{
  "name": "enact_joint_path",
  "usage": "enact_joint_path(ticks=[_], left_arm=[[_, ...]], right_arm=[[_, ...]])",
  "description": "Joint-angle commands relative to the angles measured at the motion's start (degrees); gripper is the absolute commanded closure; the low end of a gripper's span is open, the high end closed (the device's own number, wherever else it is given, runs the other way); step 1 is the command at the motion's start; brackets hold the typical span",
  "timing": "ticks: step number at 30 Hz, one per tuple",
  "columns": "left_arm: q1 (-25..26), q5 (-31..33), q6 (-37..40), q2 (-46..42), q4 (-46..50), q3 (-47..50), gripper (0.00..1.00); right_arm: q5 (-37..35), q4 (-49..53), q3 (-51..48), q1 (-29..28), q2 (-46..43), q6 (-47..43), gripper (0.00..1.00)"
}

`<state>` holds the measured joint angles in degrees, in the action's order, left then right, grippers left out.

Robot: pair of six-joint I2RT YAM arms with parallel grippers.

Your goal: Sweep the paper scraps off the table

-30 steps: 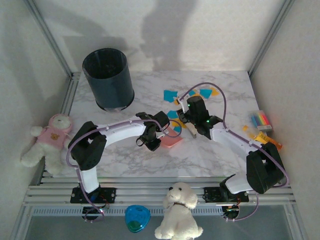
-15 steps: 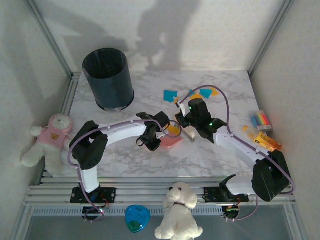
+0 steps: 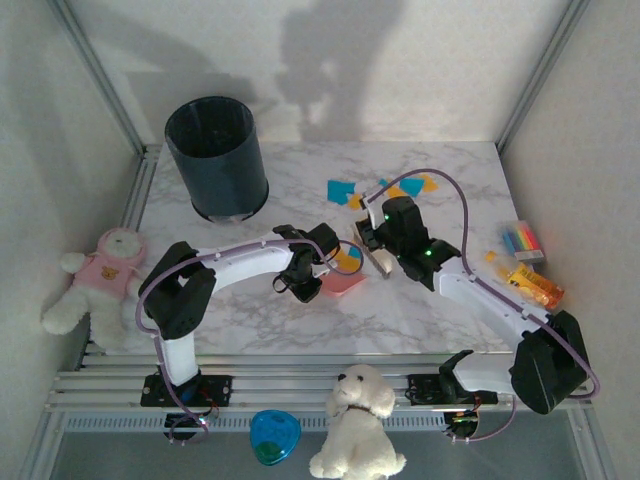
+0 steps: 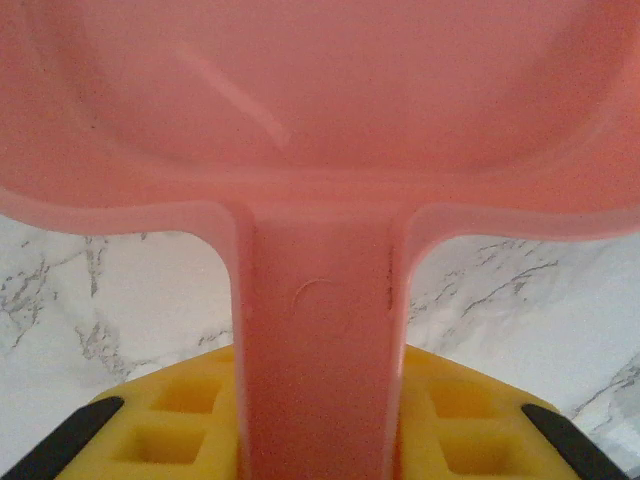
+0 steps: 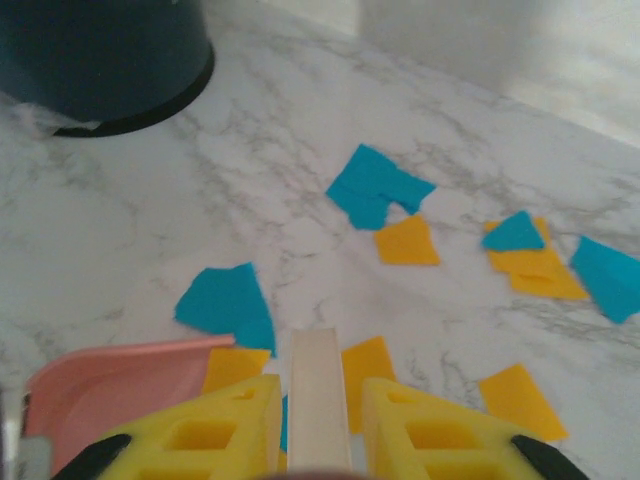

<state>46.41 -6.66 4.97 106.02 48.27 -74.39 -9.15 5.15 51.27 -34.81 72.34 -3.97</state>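
- The left hand (image 3: pixel 312 277) is clamped narrow on the handle of the pink dustpan (image 4: pixel 320 120). In the left wrist view the handle runs down between its yellow fingers (image 4: pixel 170 435).
- The dustpan lies on the marble surface (image 3: pixel 270 325), its mouth turned toward the right hand (image 5: pixel 320 388).
- The right hand is closed tight on a cream-white brush (image 5: pixel 320 360), which stands between its two yellow fingers, just beside the dustpan's open edge.
- Of the paper scraps (image 5: pixel 375 185), a few orange and teal pieces lie at the dustpan's lip, right ahead of the brush.
- More teal and orange scraps lie scattered farther out, toward the far right of the surface.
- A dark round bin (image 3: pixel 215 155) stands upright at the far left corner, well apart from the scraps.
- A striped block (image 3: pixel 523 240) and an orange toy (image 3: pixel 532 282) rest near the right edge.
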Motion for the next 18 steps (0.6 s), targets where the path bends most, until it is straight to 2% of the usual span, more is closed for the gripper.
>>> enact_joint_path(ticks=[1, 4, 8, 18], left_arm=[[-0.42, 0.94, 0.92, -0.55, 2.44, -0.67, 1.0], [-0.42, 0.85, 1.0, -0.37, 2.5, -0.67, 1.0], [-0.36, 0.98, 1.09, -0.2, 2.48, -0.76, 1.0], [-0.39, 1.47, 1.05, -0.28, 2.4, -0.76, 1.0]], right_arm=[[-8.21, -2.28, 1.67, -0.46, 1.85, 1.24, 1.0], [-12.07, -4.31, 1.83, -0.46, 4.21, 0.77, 1.0], [-11.66, -4.3, 3.75, -0.44, 7.46, 0.42, 1.0], [-4.33, 0.51, 3.58, -0.59, 6.97, 0.74, 1.0]])
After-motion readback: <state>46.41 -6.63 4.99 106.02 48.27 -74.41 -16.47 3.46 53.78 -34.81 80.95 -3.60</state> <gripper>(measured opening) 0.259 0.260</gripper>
